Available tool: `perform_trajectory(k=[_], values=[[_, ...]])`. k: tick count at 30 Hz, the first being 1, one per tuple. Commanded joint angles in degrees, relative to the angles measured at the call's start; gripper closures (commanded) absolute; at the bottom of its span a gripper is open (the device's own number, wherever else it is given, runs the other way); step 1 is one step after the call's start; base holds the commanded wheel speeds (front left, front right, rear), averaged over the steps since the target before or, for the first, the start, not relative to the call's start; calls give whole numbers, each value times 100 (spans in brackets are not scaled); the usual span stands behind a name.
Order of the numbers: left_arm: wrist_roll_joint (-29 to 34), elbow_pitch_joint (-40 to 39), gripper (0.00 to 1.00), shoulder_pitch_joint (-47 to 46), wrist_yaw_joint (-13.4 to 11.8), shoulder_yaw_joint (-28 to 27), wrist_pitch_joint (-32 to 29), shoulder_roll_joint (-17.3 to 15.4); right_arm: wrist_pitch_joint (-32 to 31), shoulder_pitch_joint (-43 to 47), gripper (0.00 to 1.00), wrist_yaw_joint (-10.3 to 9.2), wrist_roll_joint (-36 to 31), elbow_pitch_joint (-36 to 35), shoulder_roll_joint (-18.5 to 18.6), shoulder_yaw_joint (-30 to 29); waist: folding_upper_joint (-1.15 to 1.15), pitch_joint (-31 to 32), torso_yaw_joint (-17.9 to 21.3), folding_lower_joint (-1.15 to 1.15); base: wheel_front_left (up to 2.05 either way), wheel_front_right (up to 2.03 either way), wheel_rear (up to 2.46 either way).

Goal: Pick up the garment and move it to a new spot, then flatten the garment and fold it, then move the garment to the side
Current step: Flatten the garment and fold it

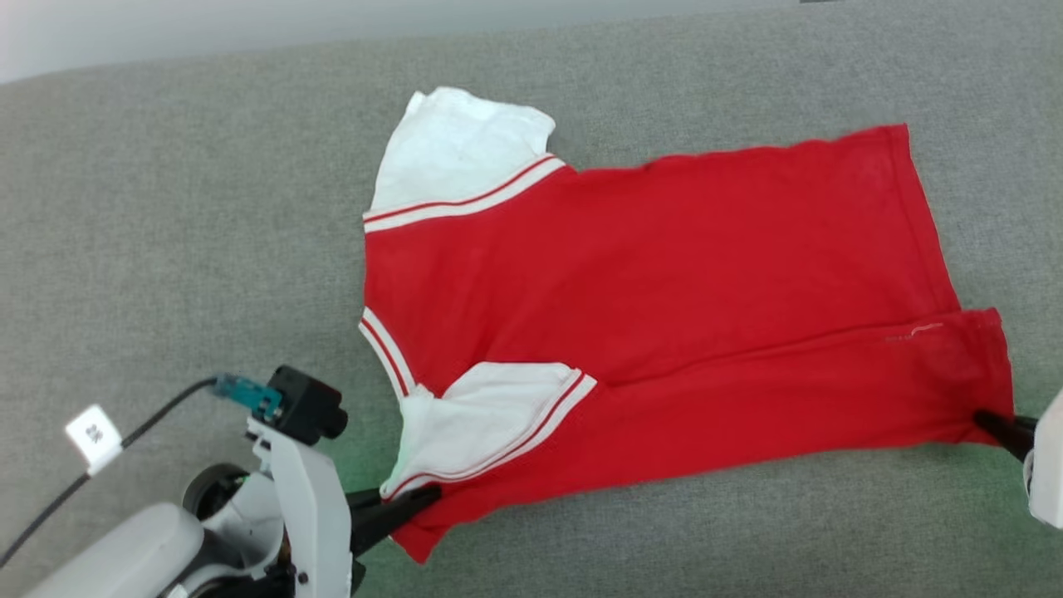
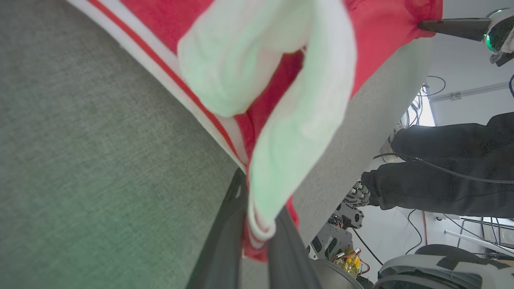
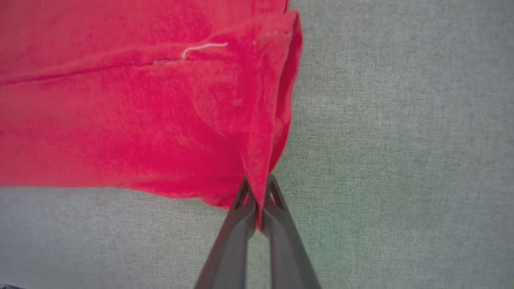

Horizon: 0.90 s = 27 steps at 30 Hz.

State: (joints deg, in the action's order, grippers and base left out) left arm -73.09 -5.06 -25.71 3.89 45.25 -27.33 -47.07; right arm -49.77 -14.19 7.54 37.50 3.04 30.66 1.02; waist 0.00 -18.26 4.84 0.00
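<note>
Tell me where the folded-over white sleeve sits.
Head view, lower left of centre: the white sleeve lies folded onto the red garment, its corner pinched in the left pincer.

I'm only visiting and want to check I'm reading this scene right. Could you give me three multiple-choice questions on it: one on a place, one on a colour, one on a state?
1. Where does the right gripper grip the garment?
A. a white sleeve
B. a red corner at the hem end
C. the neckline

2. What colour are the sleeves?
A. blue
B. white
C. black

3. How is the left gripper?
A. wide open above the cloth
B. shut on nothing
C. shut on the garment at the near sleeve

Answers:
1 B: the right wrist view shows it pinching red cloth at that corner.
2 B: both sleeves are white, trimmed with red stripes.
3 C: the left wrist view shows it clamping the sleeve's striped edge.
</note>
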Motion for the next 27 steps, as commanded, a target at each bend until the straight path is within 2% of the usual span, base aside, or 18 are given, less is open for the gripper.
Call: perform_trajectory(k=[1,4,5,6,7,8,13,16,18,21,23,27], values=[[-20,-81,100,115,-66,-27,74,-30,-4,125,100,-11,59,-38,15,-77,0,22,-20,0,0,0,0],[26,-155,100,230,-168,-83,252,-46,45,226,100,-11,75,-79,18,-179,0,62,-29,0,0,0,0],[50,-167,90,258,-189,-91,311,-32,89,253,100,-11,62,-89,17,-182,0,86,-28,0,0,0,0],[48,-159,57,282,-235,-121,381,-7,138,275,78,-11,40,-106,18,-189,0,111,-28,0,0,0,0],[47,-147,5,306,-272,-147,447,20,218,292,47,-11,29,-125,15,-196,0,139,-26,0,0,0,0],[18,-139,0,340,-305,-170,501,51,303,306,0,-11,61,-156,8,-175,0,171,-26,0,0,0,0],[-139,-99,0,586,-543,-480,1011,87,727,232,0,-10,274,-266,-139,-343,0,357,-17,0,0,0,0],[-225,-128,0,785,-629,-777,1514,108,1210,156,0,-10,191,-324,-188,-474,0,472,-53,0,0,0,0],[-281,-62,0,943,-783,-1023,1919,139,1618,119,0,-10,27,-292,-285,-620,0,548,-90,0,0,0,0],[-83,99,0,1036,-1079,-1418,2658,175,2375,5,0,-10,-360,-260,-556,-798,0,611,-119,0,0,0,0],[343,216,0,1007,-1240,-1513,3103,66,2909,-73,0,-10,-768,-237,-741,-841,0,613,-100,0,0,0,0],[947,506,0,780,-1395,-1653,3782,52,3938,-225,0,-10,-1493,-172,-1208,-804,0,560,-15,0,0,0,0]])
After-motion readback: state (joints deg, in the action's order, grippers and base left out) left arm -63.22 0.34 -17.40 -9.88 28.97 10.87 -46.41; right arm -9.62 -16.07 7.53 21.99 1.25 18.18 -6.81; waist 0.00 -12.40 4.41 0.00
